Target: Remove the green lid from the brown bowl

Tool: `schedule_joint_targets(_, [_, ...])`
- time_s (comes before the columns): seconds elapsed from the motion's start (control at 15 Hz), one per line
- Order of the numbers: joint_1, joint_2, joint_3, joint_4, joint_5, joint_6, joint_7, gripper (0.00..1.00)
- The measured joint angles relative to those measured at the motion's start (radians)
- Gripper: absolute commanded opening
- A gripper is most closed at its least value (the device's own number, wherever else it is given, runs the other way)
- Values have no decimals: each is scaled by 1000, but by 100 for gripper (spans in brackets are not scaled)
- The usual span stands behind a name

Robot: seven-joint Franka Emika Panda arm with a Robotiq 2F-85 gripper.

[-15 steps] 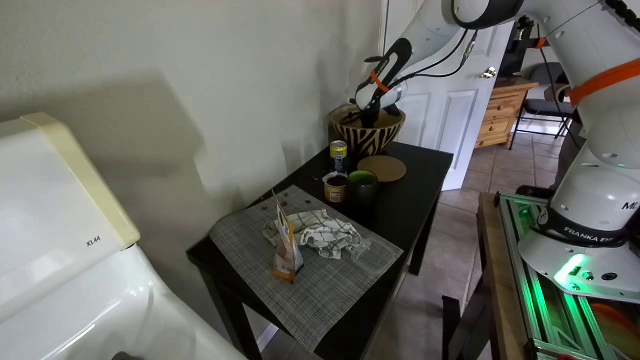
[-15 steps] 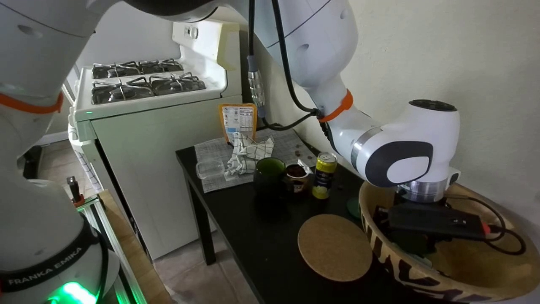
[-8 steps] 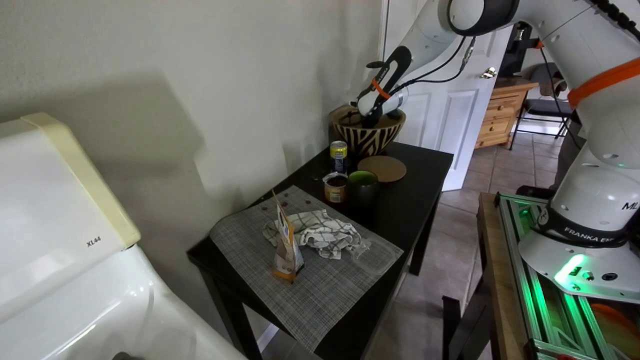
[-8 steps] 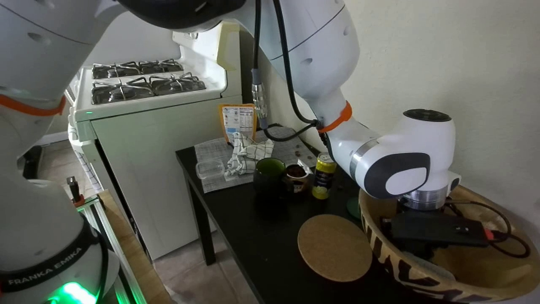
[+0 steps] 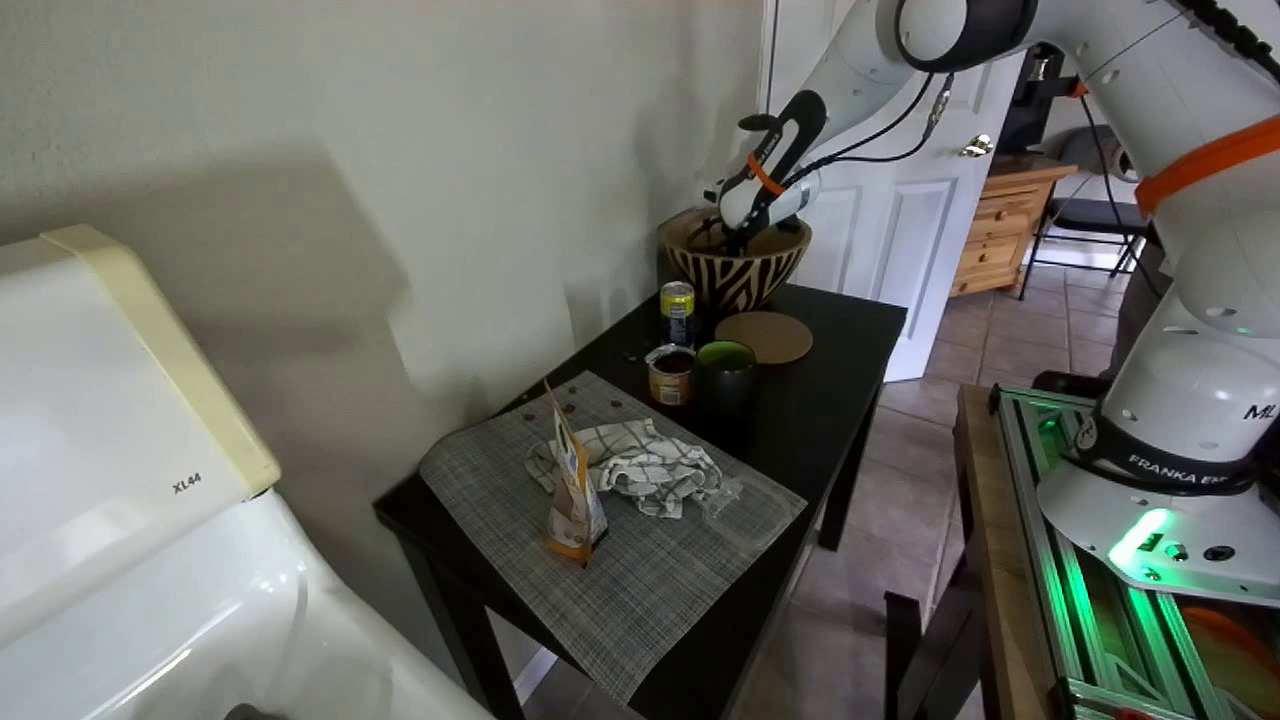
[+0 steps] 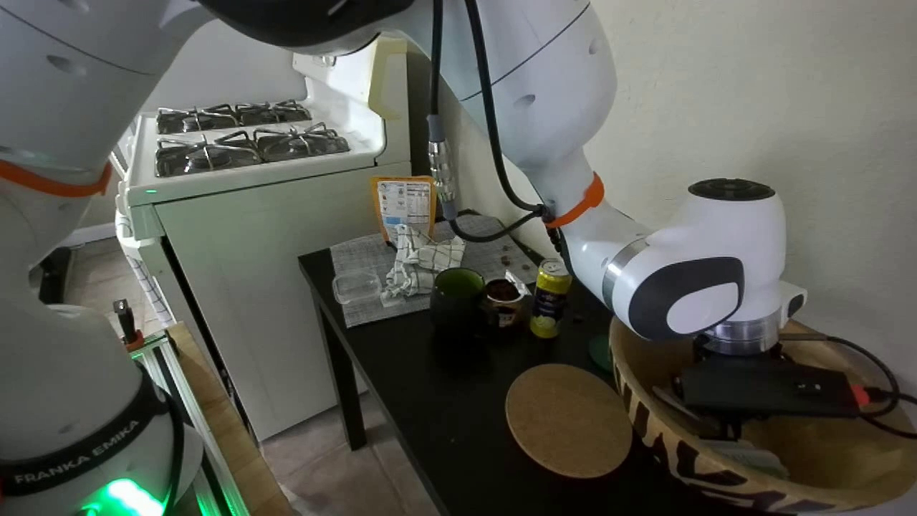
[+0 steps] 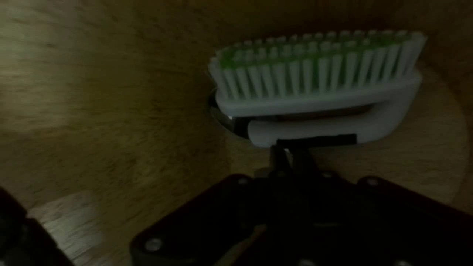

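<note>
Black counter (image 6: 458, 408) against a wall (image 6: 716, 86): one bowl (image 5: 735, 280), uncovered, brush (image 7: 319, 96) inside; one pincer (image 7: 291, 153) within, narrow, seemingly gripping the brush; one probable lid (image 6: 600, 352), green, part hidden, beside the bowl: if so, removal looks done, withdrawal left.

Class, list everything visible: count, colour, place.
bowl: 1, brown-black, on table
brush: 1, white-green, in bowl
shiny object: 1, silvery, in bowl
possible lid: 1, green, beside bowl
disc: 1, tan, on table
can: 1, yellow-black, on table
tub: 1, brown, beside can
cup: 1, dark green, beside tub
mat: 1, grey, on table
cloth: 1, white checked, on mat
pouch: 1, white-orange, on mat
plastic piece: 1, clear, on mat
bits: several, brown, on mat
table: 1, black, beside stove
stove: 1, white, beside table
door: 1, white, background
dresser: 1, tan, background
chair: 1, dark, background
arm: 1, white, over bowl
gripper: 1, black, in bowl
</note>
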Motion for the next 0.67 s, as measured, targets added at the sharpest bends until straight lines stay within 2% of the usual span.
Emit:
schedule_joint_targets(0.27, [-1,-17,-5,-2,-6,23,21,2])
schedule_joint_targets(0.4, [-15,-50,15,-16,-5,20,19,2])
schedule_joint_targets(0.67, [-125,-220,162,-123,48,-60,-87,2])
